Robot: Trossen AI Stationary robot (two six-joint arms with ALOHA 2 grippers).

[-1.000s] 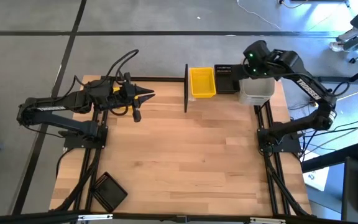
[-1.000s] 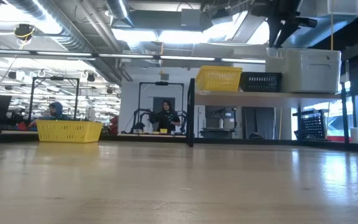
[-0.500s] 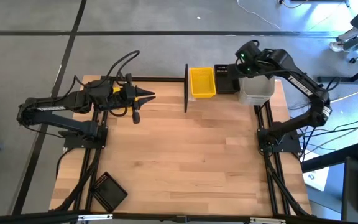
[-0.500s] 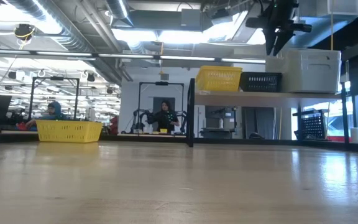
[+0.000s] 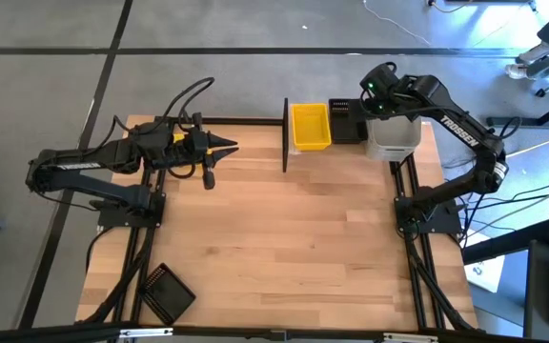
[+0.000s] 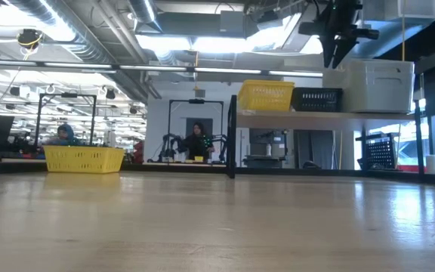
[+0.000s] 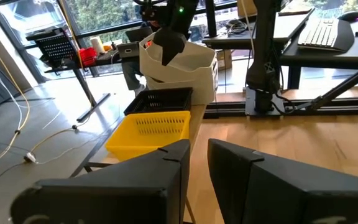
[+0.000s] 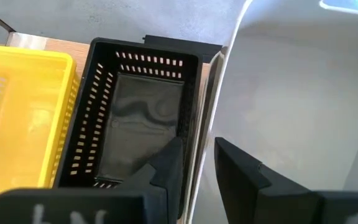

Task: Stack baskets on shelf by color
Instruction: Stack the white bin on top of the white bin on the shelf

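Note:
The shelf [image 6: 308, 115] stands along the table's far edge. On its board rest a yellow basket [image 5: 310, 126], a black slatted basket [image 5: 346, 119] and a nested stack of whitish baskets [image 5: 394, 141], side by side. My right gripper [image 8: 199, 144] hovers over them, fingers pointing down with a narrow gap. It is just above the seam between the black basket [image 8: 138, 118] and the whitish stack [image 8: 291, 112]. My left gripper [image 5: 231, 146] waits over the table's far left, narrowly open. Another yellow basket [image 6: 84, 159] sits on the table under the left arm.
A lone black basket [image 5: 167, 292] lies at the table's near left corner. The shelf's black end post [image 5: 285, 133] rises left of the yellow basket. The wooden tabletop [image 5: 294, 238] stretches between the two arms. People show in the room beyond.
My right gripper has moved a little toward the table's left. It went from over the whitish stack to that stack's edge beside the black basket, sinking slightly. It has held still for the last half second. The baskets have not moved.

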